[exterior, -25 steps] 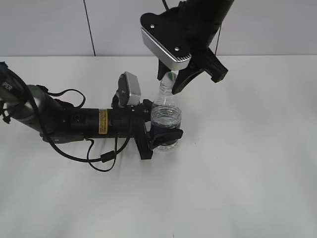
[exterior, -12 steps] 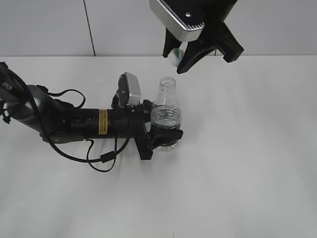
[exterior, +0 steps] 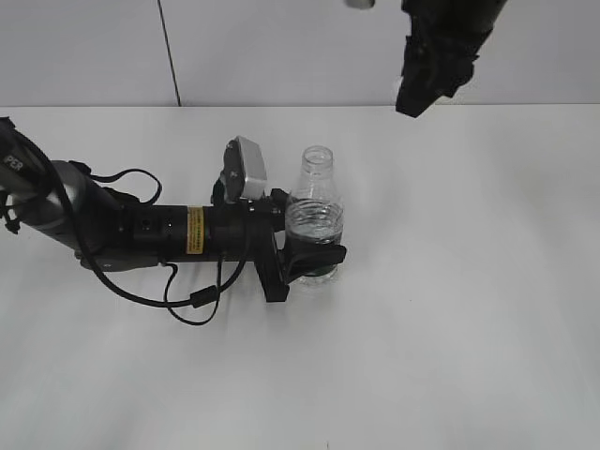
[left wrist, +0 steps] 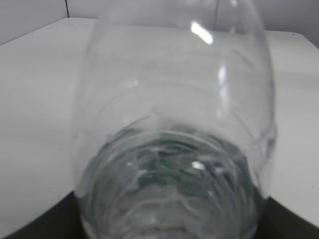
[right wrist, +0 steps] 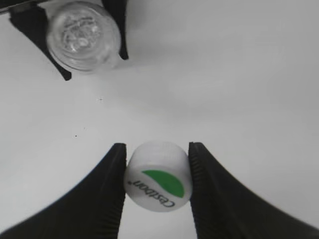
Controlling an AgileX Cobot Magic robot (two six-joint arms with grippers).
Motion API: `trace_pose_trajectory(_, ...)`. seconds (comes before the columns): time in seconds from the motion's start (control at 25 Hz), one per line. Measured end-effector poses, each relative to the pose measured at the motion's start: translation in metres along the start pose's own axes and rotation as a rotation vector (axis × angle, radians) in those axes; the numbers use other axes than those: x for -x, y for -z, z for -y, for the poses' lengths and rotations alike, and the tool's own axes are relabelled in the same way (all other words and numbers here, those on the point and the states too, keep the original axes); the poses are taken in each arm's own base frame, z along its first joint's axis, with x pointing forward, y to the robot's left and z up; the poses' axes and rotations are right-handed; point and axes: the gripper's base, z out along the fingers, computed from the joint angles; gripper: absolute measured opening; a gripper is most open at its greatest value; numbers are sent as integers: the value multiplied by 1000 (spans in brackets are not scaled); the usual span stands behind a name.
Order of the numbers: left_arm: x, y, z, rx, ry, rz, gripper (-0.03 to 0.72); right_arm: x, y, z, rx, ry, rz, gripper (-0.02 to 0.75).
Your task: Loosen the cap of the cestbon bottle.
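The clear cestbon bottle (exterior: 315,220) stands upright on the white table with its neck open and no cap on it. My left gripper (exterior: 309,255) is shut on its lower body at the green label; the bottle fills the left wrist view (left wrist: 174,149). The white cap (right wrist: 157,177) with the green logo is pinched between my right gripper's black fingers (right wrist: 156,174), high above the table. In the right wrist view the open bottle (right wrist: 83,35) shows far below. In the exterior view the right gripper (exterior: 433,66) is at the top edge, right of the bottle; the cap is not visible there.
The left arm (exterior: 141,230) lies along the table with a loose black cable (exterior: 192,300) looped in front of it. A grey wall with a dark seam (exterior: 169,52) backs the white table (exterior: 450,281).
My right gripper lifted the cap off the bottle neck and rose up and to the right, to the top edge of the view. The bottle and left gripper have not moved.
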Motion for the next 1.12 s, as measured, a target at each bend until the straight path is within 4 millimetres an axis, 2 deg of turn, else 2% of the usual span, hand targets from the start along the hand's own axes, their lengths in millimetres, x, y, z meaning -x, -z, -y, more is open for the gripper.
trace_pose_trajectory(0.24,0,0,0,0,0,0,406,-66,-1,36,12,-516,24,291)
trace_pose_trajectory(0.32,0,0,0,0,0,0,406,-89,-8,44,18,-659,-1,291)
trace_pose_trajectory(0.44,0,0,0,0,0,1,406,-116,-27,48,53,-785,-52,291)
trace_pose_trajectory(0.88,0,0,0,0,-6,3,406,-140,-114,37,55,-1075,-91,291)
trace_pose_trajectory(1.12,1,0,0,-2,-77,14,406,-145,-140,28,120,-1133,-126,290)
